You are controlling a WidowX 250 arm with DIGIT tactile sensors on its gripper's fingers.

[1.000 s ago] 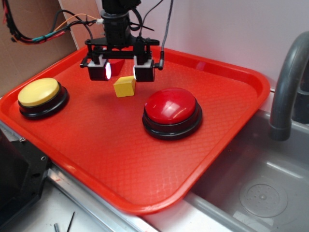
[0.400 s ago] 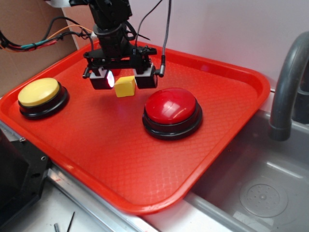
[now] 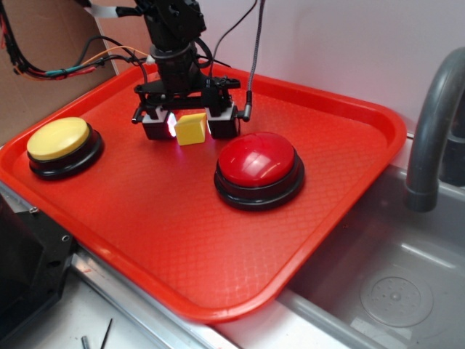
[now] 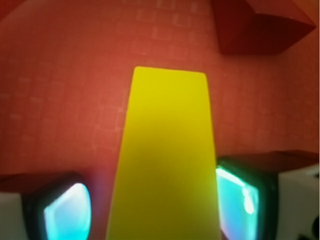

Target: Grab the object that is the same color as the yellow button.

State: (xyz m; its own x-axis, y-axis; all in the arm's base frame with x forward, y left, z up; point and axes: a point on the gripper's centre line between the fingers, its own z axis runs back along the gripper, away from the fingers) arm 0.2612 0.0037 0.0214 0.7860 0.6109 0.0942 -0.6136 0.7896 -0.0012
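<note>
Red tray (image 3: 341,174): yellow block (image 3: 190,129) between jaws

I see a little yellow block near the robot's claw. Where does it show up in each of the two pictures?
Exterior view: the yellow block sits on the red tray, upper left of centre, between the two fingers of the tool, behind the red button.
Wrist view: the same block fills the middle, running from centre to the bottom edge.
Shared landmark: the tool's glowing pads flank the block in both views.
</note>
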